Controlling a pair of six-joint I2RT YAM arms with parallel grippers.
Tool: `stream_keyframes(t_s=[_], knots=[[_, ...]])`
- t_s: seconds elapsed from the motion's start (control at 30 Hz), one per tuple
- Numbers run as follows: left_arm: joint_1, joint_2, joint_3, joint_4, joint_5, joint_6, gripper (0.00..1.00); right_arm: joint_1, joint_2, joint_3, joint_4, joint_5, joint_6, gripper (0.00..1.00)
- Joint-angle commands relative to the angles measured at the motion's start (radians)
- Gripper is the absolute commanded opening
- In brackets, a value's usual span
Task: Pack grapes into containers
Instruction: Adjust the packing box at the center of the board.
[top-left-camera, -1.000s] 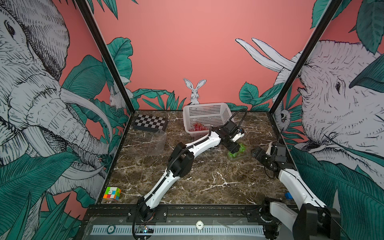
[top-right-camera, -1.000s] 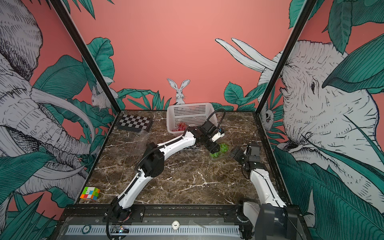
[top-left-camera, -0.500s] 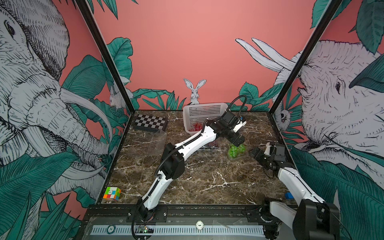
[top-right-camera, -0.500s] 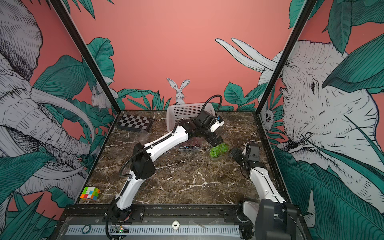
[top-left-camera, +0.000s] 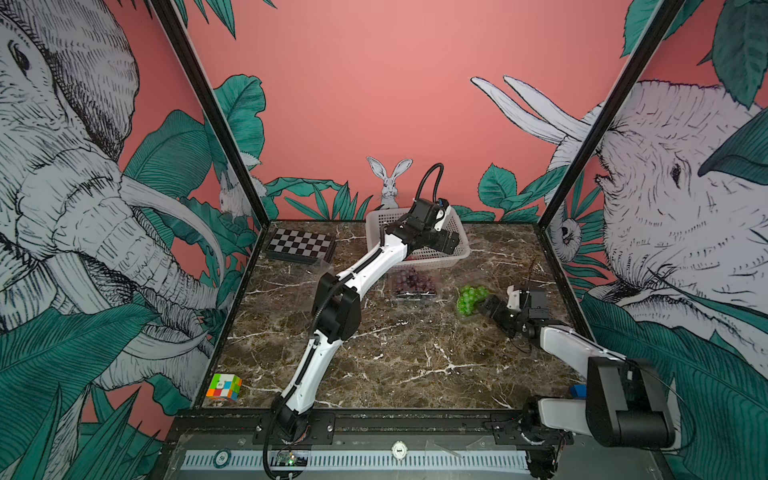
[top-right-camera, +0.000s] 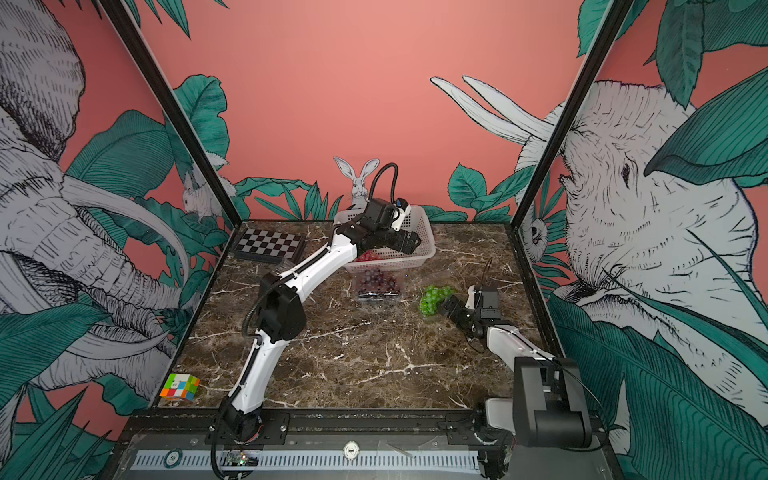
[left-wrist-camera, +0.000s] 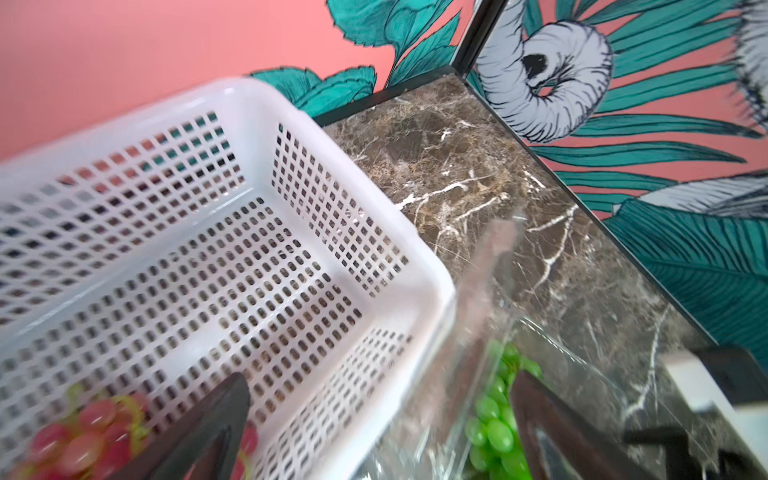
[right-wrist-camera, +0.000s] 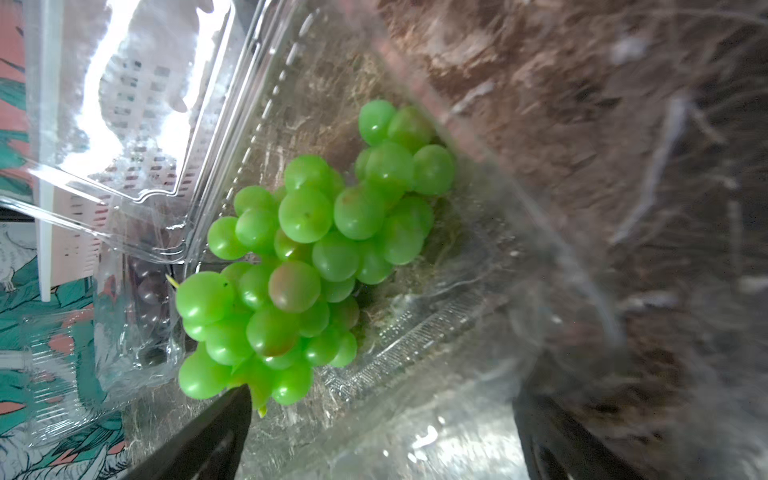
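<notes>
Your left pincer: jaws wide, nothing held, hanging over the near corner of the white basket at the back of the table; red grapes lie in the basket beside one finger. Your right pincer: jaws wide, empty, low at the table's right, facing green grapes that lie in an open clear container, lid raised. Dark grapes fill a second container just in front of the basket. Chessboard back left; cube front left.
</notes>
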Motion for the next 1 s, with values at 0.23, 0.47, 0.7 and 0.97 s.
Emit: stream_keyframes(t_s=[0.23, 0.47, 0.7, 0.97], knots=[[-0.030, 0.069, 0.068, 0.121, 0.209, -0.149, 0.99, 0.057, 0.087, 0.044, 0.212, -0.064, 0.075, 0.98], [-0.030, 0.057, 0.065, 0.138, 0.241, -0.166, 0.99, 0.057, 0.028, 0.095, 0.062, -0.057, -0.032, 0.99], [-0.045, 0.033, 0.051, 0.141, 0.244, -0.147, 0.99, -0.019, -0.083, 0.118, -0.165, -0.002, -0.153, 0.98], [-0.074, 0.011, 0.034, 0.142, 0.237, -0.137, 0.99, -0.147, -0.087, 0.127, -0.227, 0.015, -0.131, 0.98]])
